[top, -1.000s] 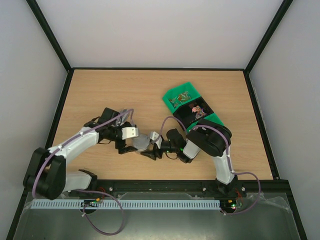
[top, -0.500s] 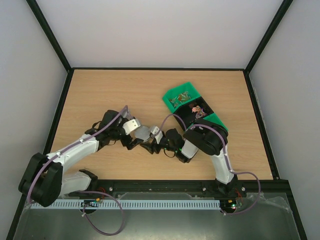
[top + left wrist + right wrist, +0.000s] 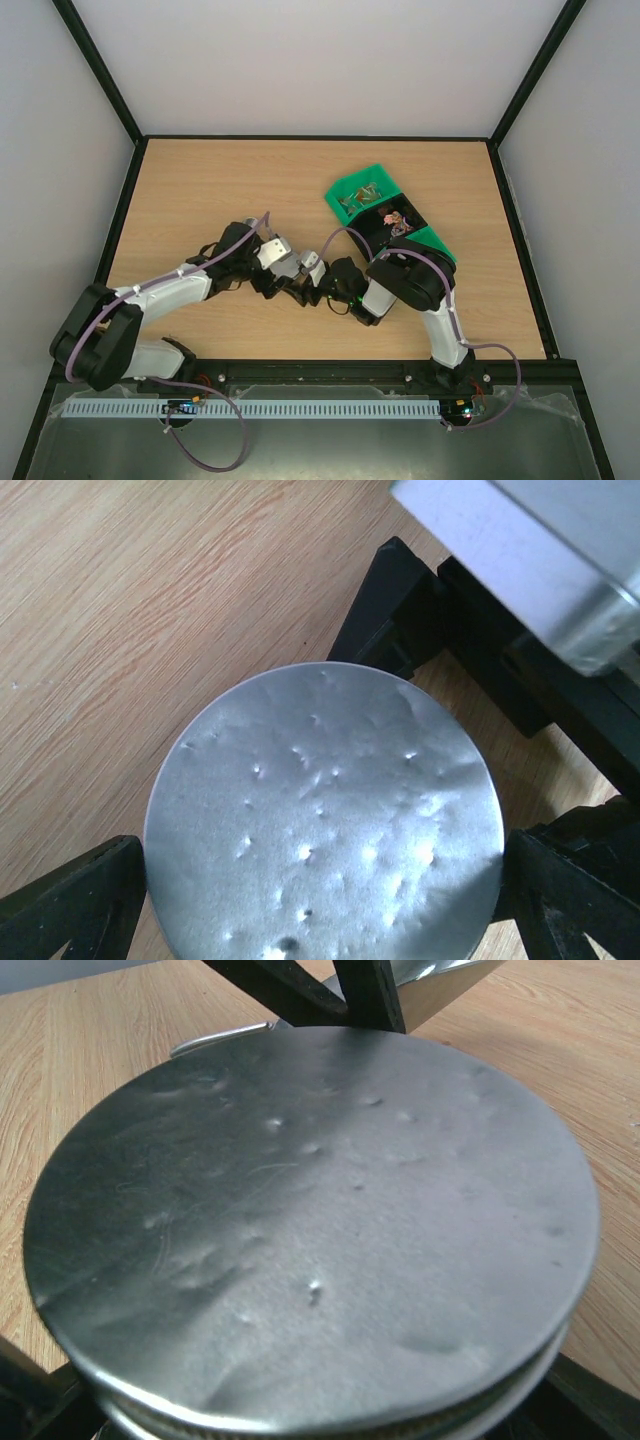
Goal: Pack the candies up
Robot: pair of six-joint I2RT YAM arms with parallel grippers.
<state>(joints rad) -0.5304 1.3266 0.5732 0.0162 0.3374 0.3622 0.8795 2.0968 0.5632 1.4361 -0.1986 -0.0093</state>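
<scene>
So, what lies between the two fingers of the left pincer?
The round silver lid fills the gap between the fingers of the left pincer, seen in the left wrist view. Whether they touch its rim cannot be told.

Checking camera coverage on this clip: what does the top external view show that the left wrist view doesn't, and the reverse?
Only the top external view shows the green bins with the candies on the table's right side, and both whole arms meeting mid-table. Only the left wrist view shows the round silver lid close up and dented, with the left gripper and its fingers standing on either side of it. Both show the wooden table and the left gripper.
</scene>
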